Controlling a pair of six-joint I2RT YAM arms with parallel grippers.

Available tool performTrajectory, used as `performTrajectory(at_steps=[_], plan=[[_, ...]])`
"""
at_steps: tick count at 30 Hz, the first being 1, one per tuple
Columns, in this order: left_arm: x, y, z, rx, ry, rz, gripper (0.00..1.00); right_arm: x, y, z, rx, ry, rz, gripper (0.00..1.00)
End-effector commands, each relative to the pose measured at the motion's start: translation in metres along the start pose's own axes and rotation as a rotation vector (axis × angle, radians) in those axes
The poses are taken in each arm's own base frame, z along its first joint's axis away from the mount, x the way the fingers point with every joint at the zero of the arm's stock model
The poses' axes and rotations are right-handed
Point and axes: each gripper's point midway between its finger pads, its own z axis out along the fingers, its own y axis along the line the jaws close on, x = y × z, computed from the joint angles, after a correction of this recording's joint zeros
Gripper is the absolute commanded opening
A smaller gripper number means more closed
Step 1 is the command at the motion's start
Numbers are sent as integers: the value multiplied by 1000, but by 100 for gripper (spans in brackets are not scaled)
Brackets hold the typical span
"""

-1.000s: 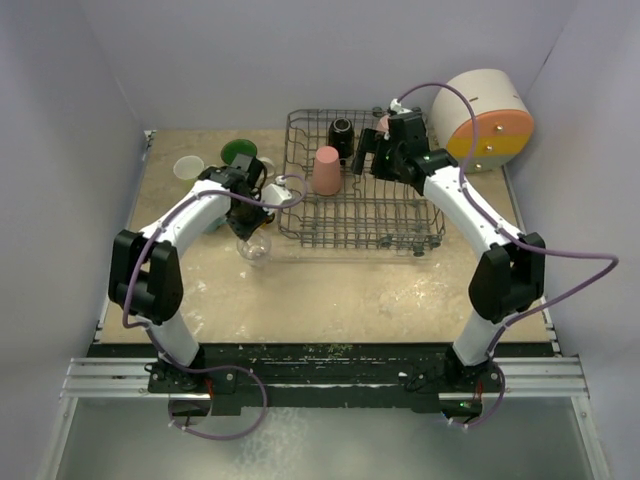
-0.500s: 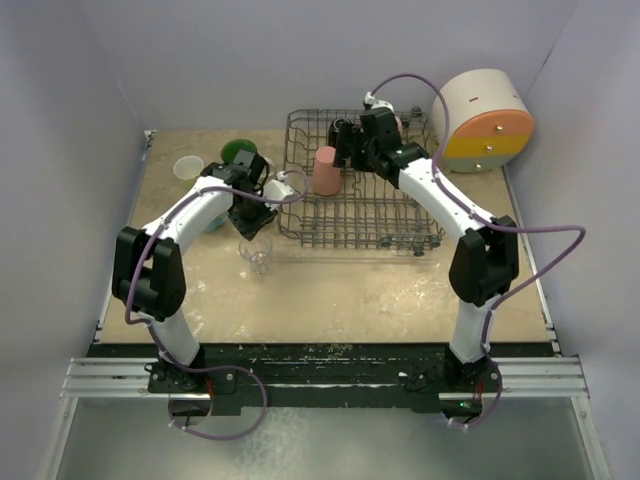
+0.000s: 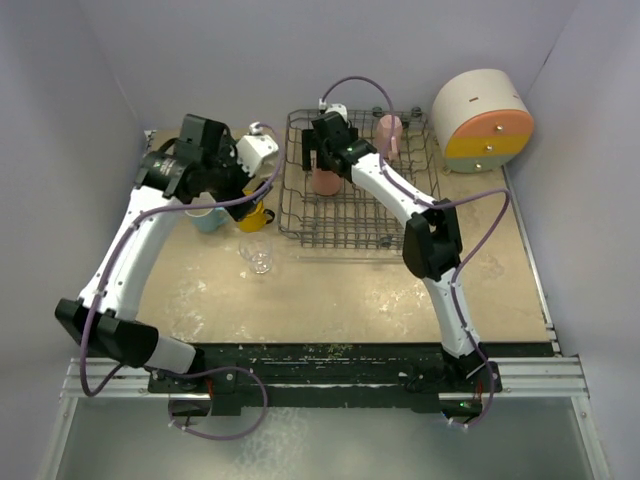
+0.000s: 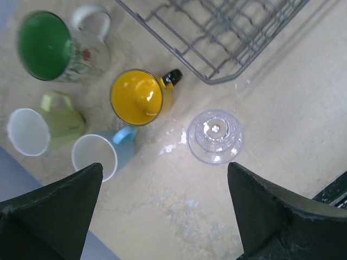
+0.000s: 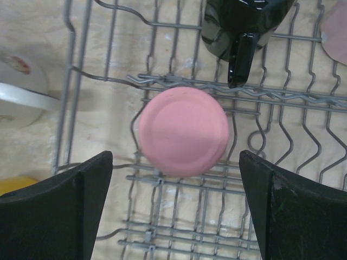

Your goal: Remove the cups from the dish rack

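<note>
Five cups stand on the table (image 3: pixel 350 290) off the dish rack's (image 3: pixel 360 215) 9 o'clock side: the clear glass (image 4: pixel 215 136) nearest, then the yellow-orange mug (image 4: pixel 138 97) and light blue mug (image 4: pixel 100 154), then the pale yellow-green mug (image 4: pixel 40 129) and green-inside white mug (image 4: pixel 51 47). The left gripper (image 4: pixel 164 173) hangs above them, jaws wide and empty. Farther back, the right gripper (image 5: pixel 174 162) spreads wide jaws over the upturned salmon tumbler (image 5: pixel 182 131) in the rack, with the black mug (image 5: pixel 244 21) at its 1 o'clock and the pink mug (image 3: pixel 389 130) at 2 o'clock.
</note>
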Motion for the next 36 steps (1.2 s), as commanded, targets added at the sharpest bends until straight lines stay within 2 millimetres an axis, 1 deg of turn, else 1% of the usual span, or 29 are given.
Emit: performTrajectory(at_steps=[1, 2, 4, 7, 9, 11, 14, 18, 19, 21, 23, 28, 29, 30, 31, 33, 34, 36], plan=[[-21, 1, -43, -3, -112, -43, 99, -19, -18, 0, 89, -45, -38, 100], [-22, 3, -44, -4, -117, -52, 99, -15, -18, 3, 90, -37, -47, 100], [-22, 5, -45, -12, -120, -65, 99, -15, -18, 6, 95, -41, -51, 98], [-20, 9, -43, -12, -122, -84, 99, -12, -17, 8, 84, -33, -57, 92], [-18, 14, -42, -27, -122, -99, 99, -10, -15, 8, 74, -28, -57, 85], [-17, 21, -42, -39, -127, -124, 99, -12, -13, 6, 62, -30, -54, 75], [-16, 29, -45, -36, -144, -165, 99, -26, -11, -6, 39, -62, -48, 59], [-13, 36, -47, -31, -170, -199, 100, -57, -8, -30, 15, -129, -42, 35], [-11, 36, -45, -28, -168, -199, 99, -64, -7, -37, 5, -143, -39, 31], [-8, 36, -42, -29, -170, -194, 99, -78, -7, -50, -4, -170, -28, 28], [-6, 35, -39, -29, -176, -185, 99, -89, -8, -65, -17, -191, -16, 28], [-5, 32, -29, -21, -209, -157, 99, -99, -6, -108, -93, -214, 5, 27], [-5, 32, -27, -20, -214, -154, 99, -101, -6, -116, -105, -224, 5, 28], [-6, 32, -26, -18, -216, -155, 99, -103, -7, -122, -112, -236, 0, 31], [-6, 31, -25, -10, -213, -159, 99, -99, -10, -124, -107, -220, -12, 39], [-5, 28, -26, 8, -205, -164, 99, -87, -12, -117, -96, -180, -16, 63], [-5, 27, -27, 9, -207, -162, 99, -81, -12, -112, -91, -164, -30, 72], [-5, 25, -29, 10, -212, -160, 99, -70, -11, -100, -88, -150, -44, 83]])
